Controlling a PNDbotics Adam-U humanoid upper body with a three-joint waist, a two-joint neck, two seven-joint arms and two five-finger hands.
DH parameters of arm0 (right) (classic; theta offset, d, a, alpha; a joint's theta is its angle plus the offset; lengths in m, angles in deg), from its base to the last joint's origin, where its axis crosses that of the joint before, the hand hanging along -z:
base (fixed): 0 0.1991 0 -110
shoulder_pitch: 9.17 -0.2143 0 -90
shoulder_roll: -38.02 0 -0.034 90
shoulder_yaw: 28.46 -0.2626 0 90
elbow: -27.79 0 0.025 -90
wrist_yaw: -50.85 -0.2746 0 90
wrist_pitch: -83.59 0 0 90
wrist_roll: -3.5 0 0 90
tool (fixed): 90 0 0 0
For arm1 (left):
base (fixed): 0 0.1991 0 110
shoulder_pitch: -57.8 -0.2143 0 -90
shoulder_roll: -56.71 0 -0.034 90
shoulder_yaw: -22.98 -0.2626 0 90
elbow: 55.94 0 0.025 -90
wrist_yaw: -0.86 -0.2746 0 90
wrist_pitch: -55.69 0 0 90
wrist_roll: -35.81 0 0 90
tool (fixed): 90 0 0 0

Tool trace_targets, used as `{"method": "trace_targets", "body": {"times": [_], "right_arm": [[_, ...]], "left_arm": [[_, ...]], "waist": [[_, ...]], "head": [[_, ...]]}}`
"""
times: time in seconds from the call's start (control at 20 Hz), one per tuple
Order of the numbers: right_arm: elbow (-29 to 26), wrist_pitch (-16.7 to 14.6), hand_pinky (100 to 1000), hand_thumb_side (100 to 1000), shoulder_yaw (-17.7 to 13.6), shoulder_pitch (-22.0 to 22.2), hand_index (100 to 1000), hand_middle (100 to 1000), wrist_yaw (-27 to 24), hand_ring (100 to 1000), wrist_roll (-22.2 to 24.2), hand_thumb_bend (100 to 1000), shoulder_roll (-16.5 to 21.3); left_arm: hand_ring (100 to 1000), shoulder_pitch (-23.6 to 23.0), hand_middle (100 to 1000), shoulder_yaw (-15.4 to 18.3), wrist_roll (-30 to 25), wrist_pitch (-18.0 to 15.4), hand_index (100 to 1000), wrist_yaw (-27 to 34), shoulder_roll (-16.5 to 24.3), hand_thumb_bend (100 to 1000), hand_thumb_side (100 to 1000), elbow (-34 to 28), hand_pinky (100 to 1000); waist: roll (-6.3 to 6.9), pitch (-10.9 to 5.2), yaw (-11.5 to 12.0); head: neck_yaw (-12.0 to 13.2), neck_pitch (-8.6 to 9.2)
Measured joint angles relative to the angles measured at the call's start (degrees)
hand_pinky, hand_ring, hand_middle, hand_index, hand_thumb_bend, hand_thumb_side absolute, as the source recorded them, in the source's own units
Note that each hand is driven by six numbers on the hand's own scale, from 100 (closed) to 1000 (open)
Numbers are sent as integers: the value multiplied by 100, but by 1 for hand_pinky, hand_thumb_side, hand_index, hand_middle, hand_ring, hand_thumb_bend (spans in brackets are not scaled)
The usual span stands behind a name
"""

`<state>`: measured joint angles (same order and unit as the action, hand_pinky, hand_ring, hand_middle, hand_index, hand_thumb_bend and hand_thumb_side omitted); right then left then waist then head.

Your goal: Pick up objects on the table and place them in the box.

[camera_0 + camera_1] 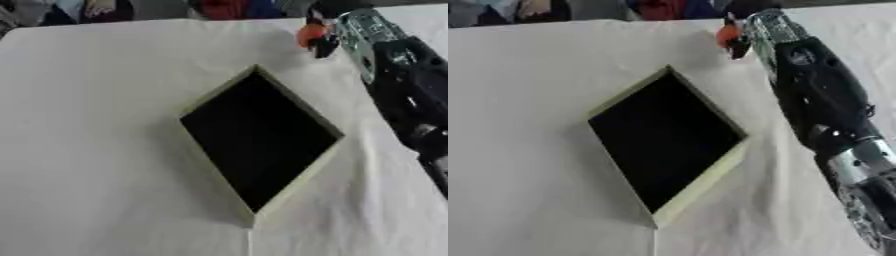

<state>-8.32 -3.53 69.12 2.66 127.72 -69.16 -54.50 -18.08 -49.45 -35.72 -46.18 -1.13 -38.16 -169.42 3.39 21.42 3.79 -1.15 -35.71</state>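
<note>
A pale yellow box [308,172] with a dark inside lies turned like a diamond in the middle of the white-covered table [96,150]. My right arm reaches from the lower right to the far edge, beyond the box's far corner. There my right hand [324,42] has its dark fingers curled round a small orange object [309,35]. The object is partly hidden by the fingers. Inside the box I see only darkness. My left hand shows in neither view.
The white cloth has shallow creases around the box. People's clothing in red, blue and dark colours [223,7] shows beyond the far table edge. My right forearm [820,100] crosses the table's right side.
</note>
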Motion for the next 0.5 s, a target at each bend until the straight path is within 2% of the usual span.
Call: {"method": "trace_targets", "body": {"times": [0.25, 0.5], "right_arm": [[-299, 29, 703, 100, 124, -2, 568, 474, -295, 683, -5, 100, 13], [-975, -129, 674, 100, 377, -22, 566, 469, -766, 679, 164, 100, 256]], "left_arm": [[668, 1, 731, 0, 0, 1, 804, 0, 0, 100, 670, 0, 638], [668, 1, 731, 10, 4, 6, 804, -3, 8, 100, 669, 0, 638]], "waist": [[-3, -40, -23], [-48, -101, -98]], "head": [[4, -11], [21, -109]]}}
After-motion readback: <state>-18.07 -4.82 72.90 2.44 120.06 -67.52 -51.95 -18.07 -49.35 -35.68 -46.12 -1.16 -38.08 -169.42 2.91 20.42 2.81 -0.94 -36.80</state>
